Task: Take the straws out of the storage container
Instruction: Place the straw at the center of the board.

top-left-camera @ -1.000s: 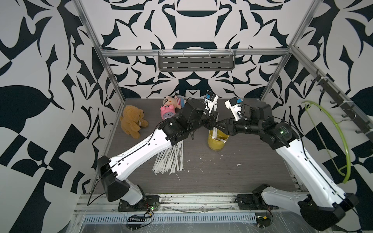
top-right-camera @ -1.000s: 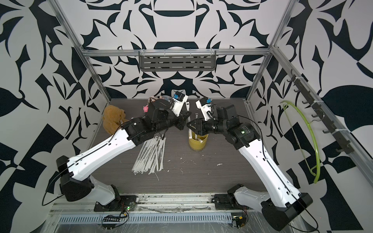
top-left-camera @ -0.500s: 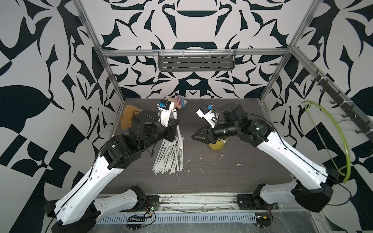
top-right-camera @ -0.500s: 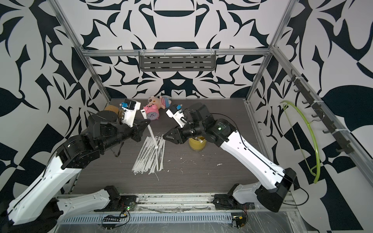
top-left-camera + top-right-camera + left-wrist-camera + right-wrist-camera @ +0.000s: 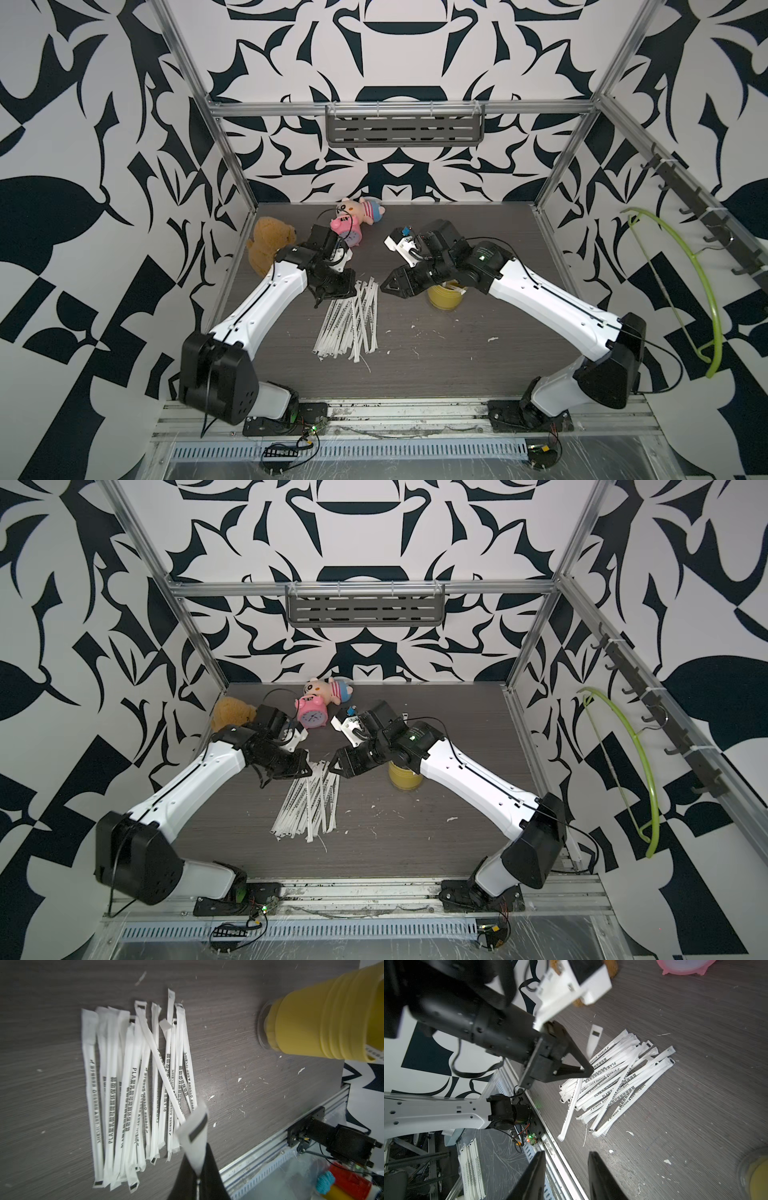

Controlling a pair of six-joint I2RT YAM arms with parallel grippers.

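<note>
Left gripper (image 5: pixel 588 1071), pinched shut on one straw (image 5: pixel 572 1105), hung over the straws (image 5: pixel 353 324) piled at its 6 o'clock, lying roughly 12-to-6; the storage container (image 5: pixel 442 297) stood at 3 o'clock.

The paper-wrapped white straws (image 5: pixel 349 324) lie heaped on the dark wood-grain desk (image 5: pixel 478 361), left of its middle. The yellow ridged cup (image 5: pixel 444 300) stands right of them, apart. Behind the heap sits the pink alarm clock (image 5: pixel 312 717), the plush pig (image 5: pixel 328 688) behind it at the back edge, the brown teddy bear (image 5: pixel 268 243) in the back left corner.
</note>
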